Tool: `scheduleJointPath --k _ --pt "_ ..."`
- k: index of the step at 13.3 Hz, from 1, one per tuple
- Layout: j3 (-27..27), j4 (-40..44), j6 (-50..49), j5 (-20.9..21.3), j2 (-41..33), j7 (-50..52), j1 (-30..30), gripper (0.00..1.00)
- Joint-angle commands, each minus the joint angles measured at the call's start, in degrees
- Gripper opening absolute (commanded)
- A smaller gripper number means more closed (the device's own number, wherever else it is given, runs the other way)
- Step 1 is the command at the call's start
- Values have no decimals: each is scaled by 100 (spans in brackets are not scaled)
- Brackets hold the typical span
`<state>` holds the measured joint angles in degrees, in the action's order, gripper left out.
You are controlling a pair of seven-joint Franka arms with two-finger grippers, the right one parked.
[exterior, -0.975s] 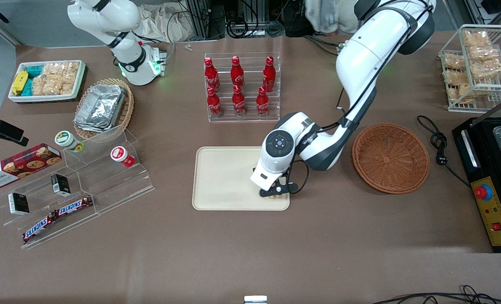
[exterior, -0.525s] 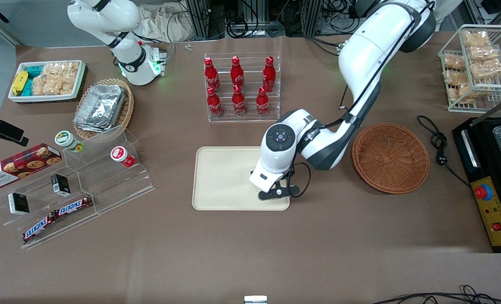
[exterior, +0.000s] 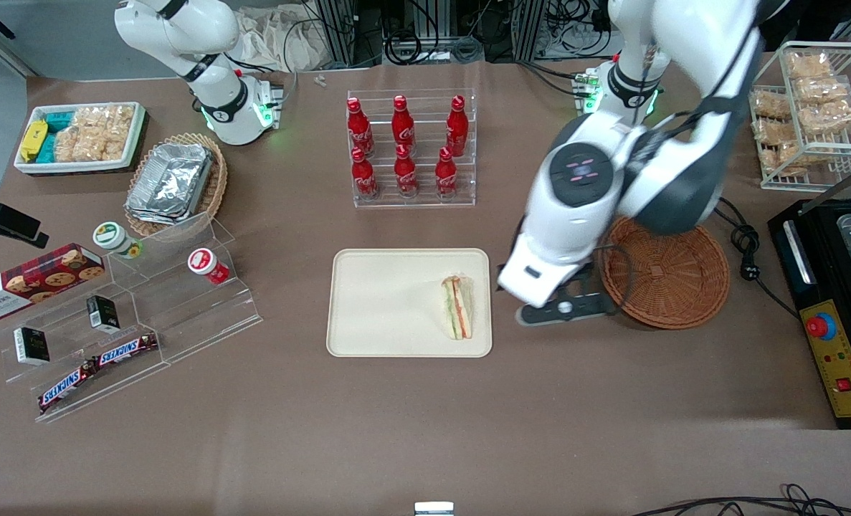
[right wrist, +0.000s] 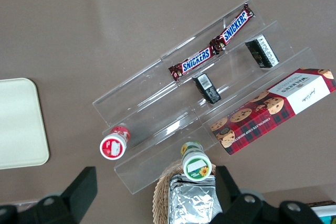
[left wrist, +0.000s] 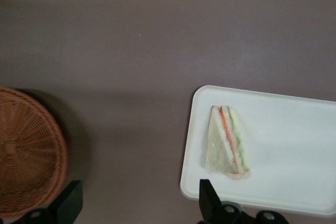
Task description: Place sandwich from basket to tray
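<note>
The sandwich [exterior: 457, 307] [left wrist: 227, 141], a white wedge with orange and green layers, lies on the cream tray [exterior: 382, 301] [left wrist: 294, 145], close to the tray's edge nearest the basket. The round brown woven basket [exterior: 672, 269] [left wrist: 26, 150] holds nothing that I can see. My gripper [left wrist: 139, 198] is open with nothing between its fingers. It hangs high above the bare table strip between the tray and the basket. In the front view the white wrist [exterior: 576, 208] covers part of the basket's rim.
A clear rack of red cola bottles [exterior: 411, 147] stands farther from the front camera than the tray. A black appliance [exterior: 837, 301], a cable [exterior: 744, 244] and a wire rack of snacks [exterior: 809, 107] lie toward the working arm's end. Acrylic shelves [exterior: 131, 315] lie toward the parked arm's end.
The gripper was low over the tray, hiding the sandwich. It has let go, risen and swung toward the basket, and the sandwich now lies uncovered on the tray.
</note>
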<state>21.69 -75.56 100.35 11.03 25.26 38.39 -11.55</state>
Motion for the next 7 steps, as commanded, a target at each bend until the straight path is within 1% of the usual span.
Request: scheduleJointPath --k 1,3,4,5,7 --pt "-479 -642 -313 -793 -1107 -1574 363 100" --pt "-1461 -1405 -384 -1119 -1898 -2997 268 100" --pt "-1779 -1791 -411 -1173 -2276 -3753 258 100" --pt "-2052 -2039 -428 -1182 -2541 -4274 258 100" --pt "-2344 -2016 -848 -1130 -2649 -5058 285 100"
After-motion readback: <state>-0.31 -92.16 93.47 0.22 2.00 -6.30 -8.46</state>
